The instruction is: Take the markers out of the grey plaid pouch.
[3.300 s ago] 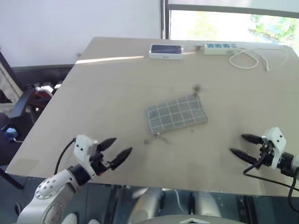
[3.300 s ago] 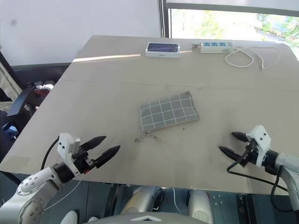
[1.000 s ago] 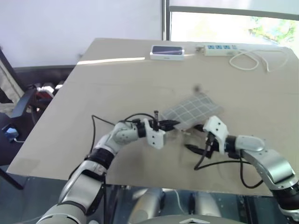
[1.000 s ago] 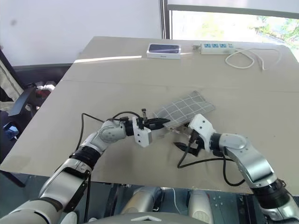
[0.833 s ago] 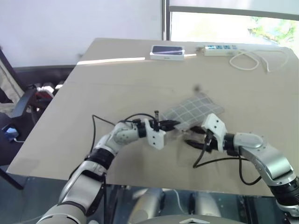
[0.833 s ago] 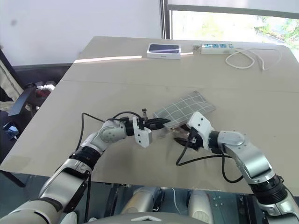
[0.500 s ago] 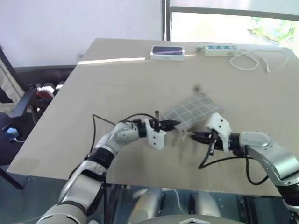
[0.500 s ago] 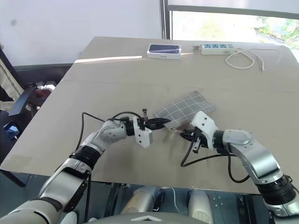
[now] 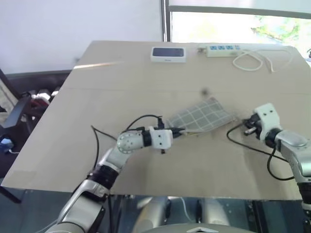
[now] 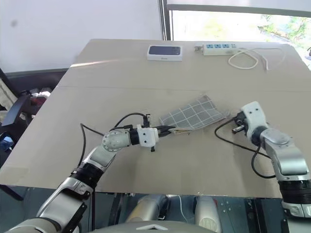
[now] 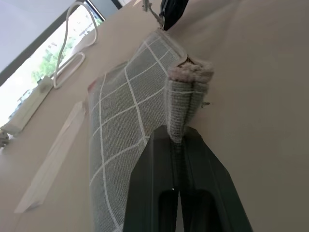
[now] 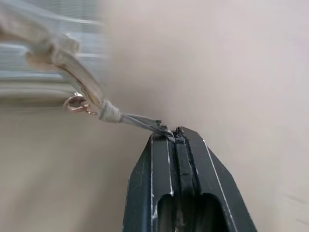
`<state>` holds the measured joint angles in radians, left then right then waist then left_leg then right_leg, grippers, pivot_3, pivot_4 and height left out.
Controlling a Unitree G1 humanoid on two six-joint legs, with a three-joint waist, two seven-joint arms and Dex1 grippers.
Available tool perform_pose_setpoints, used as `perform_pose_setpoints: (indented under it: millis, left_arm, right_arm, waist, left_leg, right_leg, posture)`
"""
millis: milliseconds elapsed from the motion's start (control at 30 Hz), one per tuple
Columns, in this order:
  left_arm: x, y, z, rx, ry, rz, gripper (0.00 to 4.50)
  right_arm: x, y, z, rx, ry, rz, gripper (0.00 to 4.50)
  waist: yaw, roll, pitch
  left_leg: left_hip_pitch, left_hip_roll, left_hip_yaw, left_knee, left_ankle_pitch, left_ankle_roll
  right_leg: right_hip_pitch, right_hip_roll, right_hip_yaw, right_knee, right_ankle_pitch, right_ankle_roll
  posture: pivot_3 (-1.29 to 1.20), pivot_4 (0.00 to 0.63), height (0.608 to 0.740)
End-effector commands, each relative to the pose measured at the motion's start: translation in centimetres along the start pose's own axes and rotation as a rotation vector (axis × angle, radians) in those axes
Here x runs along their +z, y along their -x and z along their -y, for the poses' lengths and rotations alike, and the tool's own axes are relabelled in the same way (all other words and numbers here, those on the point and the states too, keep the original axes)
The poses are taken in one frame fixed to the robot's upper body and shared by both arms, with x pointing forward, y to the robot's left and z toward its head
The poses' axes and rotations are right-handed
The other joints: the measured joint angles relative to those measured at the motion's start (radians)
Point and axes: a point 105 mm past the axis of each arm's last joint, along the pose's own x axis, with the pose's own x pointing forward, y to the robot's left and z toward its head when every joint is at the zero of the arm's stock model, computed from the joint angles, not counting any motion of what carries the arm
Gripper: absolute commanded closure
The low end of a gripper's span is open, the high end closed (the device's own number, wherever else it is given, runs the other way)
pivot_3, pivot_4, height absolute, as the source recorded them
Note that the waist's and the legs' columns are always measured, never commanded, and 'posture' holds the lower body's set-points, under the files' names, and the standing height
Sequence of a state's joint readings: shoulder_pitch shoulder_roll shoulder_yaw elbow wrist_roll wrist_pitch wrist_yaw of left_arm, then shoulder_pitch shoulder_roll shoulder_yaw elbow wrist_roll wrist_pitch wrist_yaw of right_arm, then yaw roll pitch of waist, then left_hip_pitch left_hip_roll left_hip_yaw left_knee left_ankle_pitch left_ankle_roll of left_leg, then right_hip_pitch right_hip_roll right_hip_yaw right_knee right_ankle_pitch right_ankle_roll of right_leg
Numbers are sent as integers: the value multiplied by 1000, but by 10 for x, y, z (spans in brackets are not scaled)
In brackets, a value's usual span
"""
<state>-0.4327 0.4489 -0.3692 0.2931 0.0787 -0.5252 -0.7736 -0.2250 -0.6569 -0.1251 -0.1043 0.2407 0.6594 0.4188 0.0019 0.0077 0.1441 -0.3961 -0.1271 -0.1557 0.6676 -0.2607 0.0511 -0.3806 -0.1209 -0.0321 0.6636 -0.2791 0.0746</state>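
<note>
Table [image 9: 121, 87] centre open; grey plaid pouch [image 9: 201, 116] pinched both ends.

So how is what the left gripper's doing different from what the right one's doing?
The left gripper pinches a corner of the grey plaid pouch; the right gripper pinches only the thin pull cord. The left gripper is at the pouch's end nearer the robot's left; the right gripper is off to its other side, cord stretched taut. Both are shut.
</note>
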Motion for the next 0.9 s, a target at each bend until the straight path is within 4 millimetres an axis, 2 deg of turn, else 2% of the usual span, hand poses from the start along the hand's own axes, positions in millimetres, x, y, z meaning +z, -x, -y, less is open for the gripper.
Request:
perform_pose_setpoints:
  millis: [33,133,200,233,367,467,567,600,900]
  left_arm:
    - [-2,18,-16,58,30,-53,4500]
    - [1,20,-19,46,18,-58,4500]
    - [6,19,-24,61,27,-43,4500]
    - [9,18,-26,74,34,-30,4500]
    - [18,13,-32,109,77,15,4500]
    - [27,8,-36,127,107,54,4500]
    - [34,5,-39,132,115,80,4500]
    - [35,4,-40,133,116,85,4500]
    - [45,-1,-32,89,124,124,4500]
  right_arm:
    - [20,14,43,-200,-6,85,4449]
    - [30,14,19,-59,7,117,3537]
    - [41,18,-3,86,-11,156,2467]
    - [49,23,-16,175,-32,180,2119]
    - [70,45,-57,450,-68,231,2119]
    - [79,52,-83,580,-114,252,2967]
    - [81,58,-103,677,-126,245,4366]
    - [82,58,-105,682,-131,248,4476]
    - [100,50,-113,692,-171,300,4476]
  waist:
    - [-6,0,0]
    - [-10,0,0]
    - [-12,0,0]
    - [-12,0,0]
    - [-12,0,1]
    - [-11,-1,1]
    - [-10,-1,1]
    - [-10,-1,1]
    - [-10,-1,1]
  left_leg:
    - [0,0,0,0,0,0]
    - [0,0,0,0,0,0]
    - [0,0,0,0,0,0]
    - [0,0,0,0,0,0]
    - [0,0,0,0,0,0]
    - [0,1,-1,0,0,0]
    - [-1,0,-1,0,0,0]
    - [-1,0,-1,0,0,0]
    - [-1,0,-1,0,0,0]
  right_leg:
    - [0,0,0,0,0,0]
    - [0,0,0,0,0,0]
    - [0,1,0,0,0,0]
    - [0,2,0,-1,0,0]
    - [0,0,0,-1,0,0]
    - [0,0,0,-1,0,0]
    - [0,0,0,-1,0,0]
    - [0,0,-1,-1,0,0]
    - [0,0,-1,-1,0,0]
  posture:
    - [0,150,738]
    - [0,150,738]
    - [0,150,738]
    - [0,150,738]
    - [0,150,738]
    - [0,150,738]
    - [0,150,738]
    - [0,150,738]
    - [0,150,738]
